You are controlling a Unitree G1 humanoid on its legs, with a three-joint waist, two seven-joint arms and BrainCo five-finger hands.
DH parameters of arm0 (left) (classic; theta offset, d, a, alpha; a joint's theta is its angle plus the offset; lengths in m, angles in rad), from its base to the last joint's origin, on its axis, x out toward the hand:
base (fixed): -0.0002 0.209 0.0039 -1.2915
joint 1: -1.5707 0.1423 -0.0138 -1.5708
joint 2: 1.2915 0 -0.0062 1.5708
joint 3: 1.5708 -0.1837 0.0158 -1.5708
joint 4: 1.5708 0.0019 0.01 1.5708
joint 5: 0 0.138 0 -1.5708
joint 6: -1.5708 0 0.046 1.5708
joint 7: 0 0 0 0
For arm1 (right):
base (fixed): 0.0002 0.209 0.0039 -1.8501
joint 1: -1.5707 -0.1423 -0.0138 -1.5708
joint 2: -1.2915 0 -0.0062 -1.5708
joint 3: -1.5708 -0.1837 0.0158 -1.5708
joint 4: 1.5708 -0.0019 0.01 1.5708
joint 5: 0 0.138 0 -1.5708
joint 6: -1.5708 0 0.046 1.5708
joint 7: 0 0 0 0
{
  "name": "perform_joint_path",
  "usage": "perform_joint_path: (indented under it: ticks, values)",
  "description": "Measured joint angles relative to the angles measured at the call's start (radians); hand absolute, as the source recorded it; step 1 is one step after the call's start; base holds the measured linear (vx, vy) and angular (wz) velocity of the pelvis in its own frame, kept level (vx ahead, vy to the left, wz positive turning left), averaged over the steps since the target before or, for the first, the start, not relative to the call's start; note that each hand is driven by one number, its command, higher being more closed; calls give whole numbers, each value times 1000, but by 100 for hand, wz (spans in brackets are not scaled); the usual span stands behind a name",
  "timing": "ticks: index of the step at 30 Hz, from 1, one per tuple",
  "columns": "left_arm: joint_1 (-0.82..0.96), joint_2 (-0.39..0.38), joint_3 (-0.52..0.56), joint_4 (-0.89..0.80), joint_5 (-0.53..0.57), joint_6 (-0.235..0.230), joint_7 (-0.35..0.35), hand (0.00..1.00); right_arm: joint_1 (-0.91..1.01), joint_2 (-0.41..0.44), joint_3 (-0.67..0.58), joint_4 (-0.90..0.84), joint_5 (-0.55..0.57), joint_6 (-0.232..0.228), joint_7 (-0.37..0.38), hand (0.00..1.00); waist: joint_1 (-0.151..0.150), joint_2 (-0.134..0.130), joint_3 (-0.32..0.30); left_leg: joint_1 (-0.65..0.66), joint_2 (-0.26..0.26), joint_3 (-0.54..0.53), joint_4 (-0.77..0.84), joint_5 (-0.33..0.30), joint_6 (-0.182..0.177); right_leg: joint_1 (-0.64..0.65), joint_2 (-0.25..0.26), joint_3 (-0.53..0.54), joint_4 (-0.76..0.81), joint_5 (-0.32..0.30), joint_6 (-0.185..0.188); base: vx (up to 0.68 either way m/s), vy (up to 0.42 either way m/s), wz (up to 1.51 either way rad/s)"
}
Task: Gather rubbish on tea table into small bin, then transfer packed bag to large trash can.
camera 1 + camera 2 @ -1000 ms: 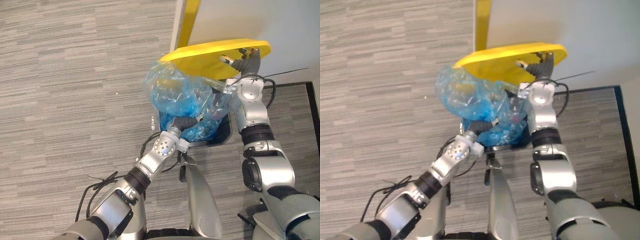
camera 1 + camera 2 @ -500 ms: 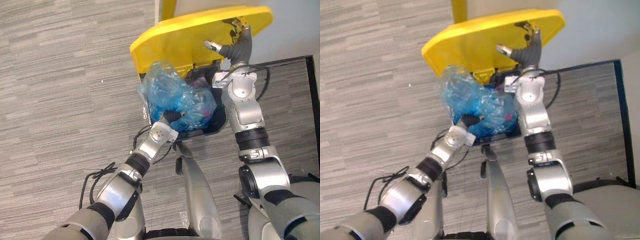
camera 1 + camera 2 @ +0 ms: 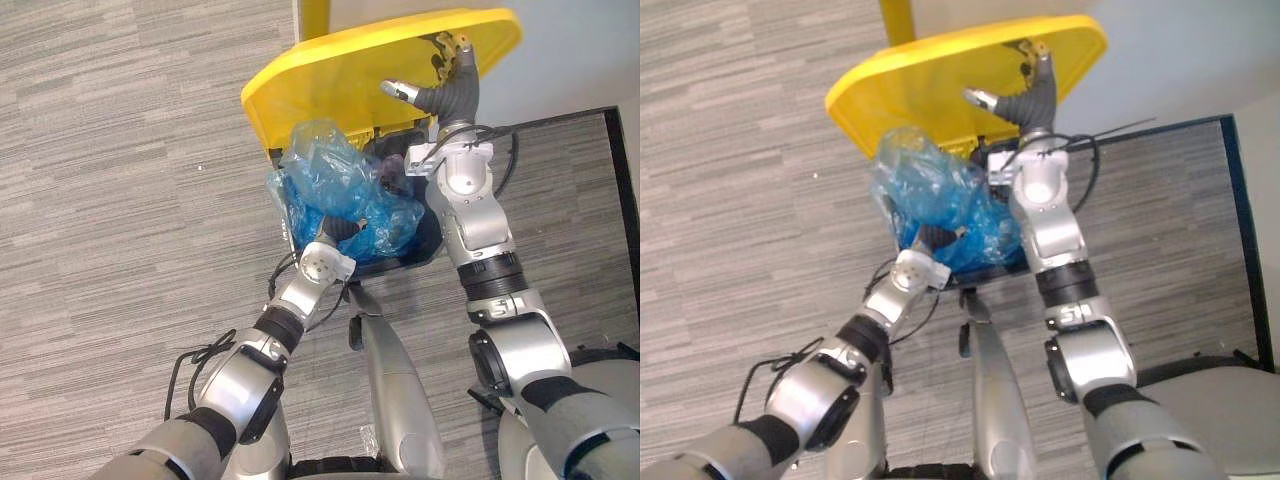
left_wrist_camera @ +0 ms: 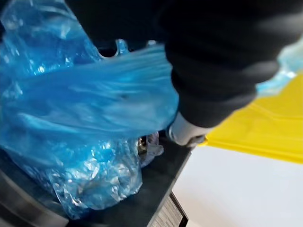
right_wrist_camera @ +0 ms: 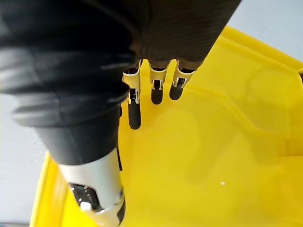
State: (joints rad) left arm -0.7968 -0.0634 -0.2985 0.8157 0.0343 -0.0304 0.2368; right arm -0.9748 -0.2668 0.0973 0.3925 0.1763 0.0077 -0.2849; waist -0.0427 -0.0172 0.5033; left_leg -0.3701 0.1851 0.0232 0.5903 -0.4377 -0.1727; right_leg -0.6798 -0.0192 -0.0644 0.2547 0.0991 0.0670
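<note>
My left hand (image 3: 338,232) is pushed into the side of a crumpled blue rubbish bag (image 3: 335,185). The bag sits in the open mouth of the large trash can (image 3: 428,248), its upper half bulging above the rim just beyond my hand. The plastic wraps around my hand, so the fingers are buried in it. I cannot tell whether they are closed on the bag or only resting against it.

In the left wrist view, a taut band of blue plastic (image 4: 85,94) stretches away from my hand's dark cover. Looser, shinier folds hang below that band inside the can's dark wall (image 4: 156,194). One silver part of my hand pokes out beside the plastic.

My right hand (image 3: 447,95) is raised past the bag, on the far side of the can from my left hand. Its fingers (image 5: 134,113) are straight and lie side by side, with the dark tips against the underside of the yellow lid (image 3: 330,80). The thumb (image 5: 97,194) stands apart from them. The lid is tilted up and open, above and behind the bag.

What is inside the bag is hard to make out through the plastic. The can stands on grey striped carpet floor (image 3: 120,150), and the bag and my arms cover most of its body.
</note>
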Motion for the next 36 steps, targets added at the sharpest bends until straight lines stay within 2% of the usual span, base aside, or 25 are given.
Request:
perform_joint_path:
  ticks: [8,12,18,21,24,27,30,31,32,33,34,35,36]
  values:
    - [71,12,3,-22,-47,-2,-1,0,5,10,4,64,-19,5,23,0,12,-3,-3,65,-8,-6,-69,38,-8,46,-6,-8,-8,-10,-2,19,-53,5]
    - [170,62,3,-90,-119,-12,-9,0,29,6,2,154,-60,-3,55,0,26,-4,-23,103,-16,-29,-122,67,-7,77,-17,-26,-15,-15,-4,13,-71,16]
    - [355,151,22,-183,-152,-36,-51,0,138,-1,-12,260,-99,-7,92,0,52,-1,-27,166,-31,-66,-156,81,8,151,-39,-54,-21,-21,-2,-15,-32,20]
    - [530,193,106,-207,-177,-45,-88,0,251,-2,-16,263,-126,-7,113,0,61,4,-64,171,-43,-80,-158,83,12,165,-53,-61,-25,-20,1,-5,1,11]
    - [644,214,159,-184,-196,-46,-109,0,335,-2,-22,270,-139,-6,121,0,70,8,-73,215,-43,-94,-159,85,16,218,-56,-72,-33,-23,4,14,18,8]
    - [715,196,244,-61,-195,-43,-136,0,447,21,-57,269,-155,-8,135,0,85,9,-102,250,-63,-90,-159,83,18,252,-72,-65,-34,-24,10,-32,48,-2]
    - [767,164,336,53,-193,-22,-147,0,568,84,-56,259,-181,-10,157,0,98,4,-119,300,-81,-57,-160,77,31,276,-83,-39,-22,-26,16,-73,79,-25]
    - [786,158,362,81,-197,-8,-148,0,632,120,-56,251,-191,-13,165,0,97,1,-121,325,-87,-50,-161,76,34,289,-88,-37,-4,-41,24,-72,46,-14]
    - [787,151,386,83,-200,0,-148,0,702,154,-59,251,-210,-16,171,0,94,-6,-124,342,-92,-52,-166,97,33,305,-101,-51,-9,-75,72,-91,37,-7]
    - [792,143,395,84,-194,0,-146,0,729,164,-59,251,-215,-16,176,0,93,0,-129,344,-82,-49,-177,105,33,306,-105,-70,-1,-123,134,-64,-21,3]
    - [791,127,400,90,-189,0,-141,0,773,186,-64,252,-217,-16,182,0,89,10,-136,348,-60,-43,-202,128,31,268,-122,-89,143,-145,98,-75,-35,6]
    - [791,129,412,94,-171,0,-138,0,824,218,-76,255,-218,-16,187,0,87,-7,-146,359,-64,-46,-222,141,27,217,-141,-71,388,-165,33,-73,-126,14]
    - [792,129,454,101,-162,7,-129,0,921,278,-125,292,-220,-22,197,0,84,-38,-181,371,-67,-58,-236,148,19,225,-153,-30,693,-243,24,-48,-142,16]
